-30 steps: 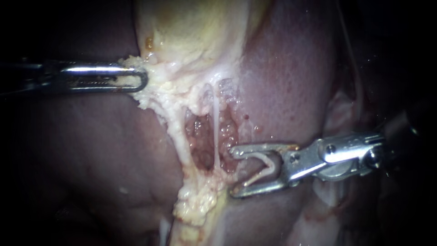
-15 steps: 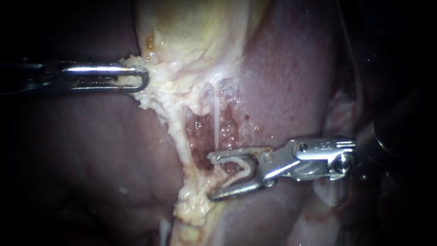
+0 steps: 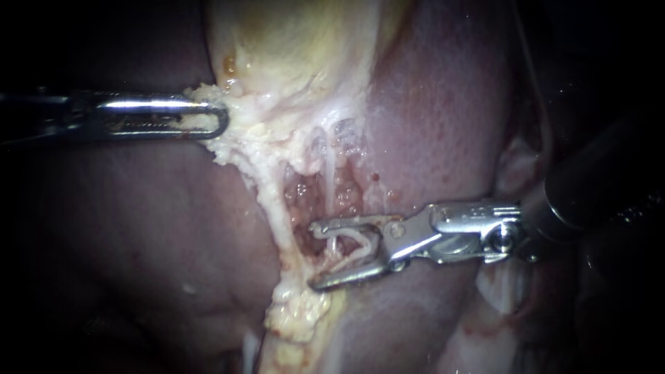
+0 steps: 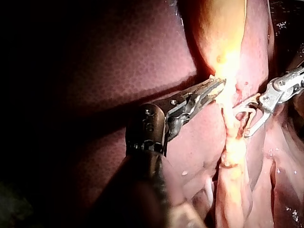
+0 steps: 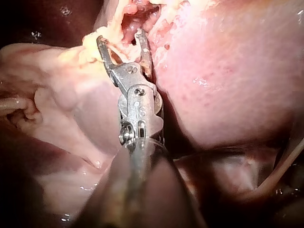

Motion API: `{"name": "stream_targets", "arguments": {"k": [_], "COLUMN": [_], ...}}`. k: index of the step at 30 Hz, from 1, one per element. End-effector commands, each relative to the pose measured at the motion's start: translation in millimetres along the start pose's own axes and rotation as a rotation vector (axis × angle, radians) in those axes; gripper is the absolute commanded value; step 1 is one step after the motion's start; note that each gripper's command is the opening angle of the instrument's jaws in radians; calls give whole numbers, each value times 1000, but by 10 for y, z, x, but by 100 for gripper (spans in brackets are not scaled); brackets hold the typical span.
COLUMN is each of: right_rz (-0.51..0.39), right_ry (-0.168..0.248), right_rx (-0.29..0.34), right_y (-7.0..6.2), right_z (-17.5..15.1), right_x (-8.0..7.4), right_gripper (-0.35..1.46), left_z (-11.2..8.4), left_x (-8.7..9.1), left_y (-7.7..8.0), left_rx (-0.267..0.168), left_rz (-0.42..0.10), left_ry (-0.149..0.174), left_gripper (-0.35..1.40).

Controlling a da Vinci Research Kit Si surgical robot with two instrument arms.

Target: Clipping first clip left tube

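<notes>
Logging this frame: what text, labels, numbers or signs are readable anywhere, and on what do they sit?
On the right instrument: faint engraved marks on its metal body behind the jaws, too small and blurred to read.
On the left instrument: no marks visible.
On the clip, liver and gallbladder: no text or signs.

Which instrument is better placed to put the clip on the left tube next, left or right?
Right: the right instrument carries a clip next to the left tube; the left instrument is holding tissue below the gallbladder.
</notes>
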Motion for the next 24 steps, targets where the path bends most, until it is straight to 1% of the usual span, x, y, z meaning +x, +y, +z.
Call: {"name": "stream_targets", "arguments": {"k": [1, 5, 8, 12, 14, 18, 21, 24], "right_rz": [-1, -4, -11, -22, -27, -36, -43, -49], "right_ry": [7, 27, 26, 51, 66, 74, 89, 99], "right_rx": [0, 33, 57, 95, 115, 147, 179, 206], "right_y": [0, 1, 3, 4, 1, -5, -11, -13], "right_z": [1, 7, 14, 25, 30, 40, 44, 51], "right_x": [0, 1, 3, 7, 8, 12, 16, 19], "right_gripper": [50, 50, 50, 50, 49, 48, 46, 45], "left_z": [0, 1, 1, 2, 1, 1, 1, 2], "left_x": [0, 0, 0, 0, 0, 0, 0, 0], "left_y": [0, 0, 0, 0, 0, 0, 0, 0], "left_rx": [-1, -1, 0, 0, 0, 0, 0, 0], "left_rz": [0, 0, 0, 0, 0, 0, 0, 0], "left_ry": [0, 0, 0, 0, 0, 0, 0, 0], "left_gripper": [-35, -35, -35, -35, -35, -35, -35, -35]}}
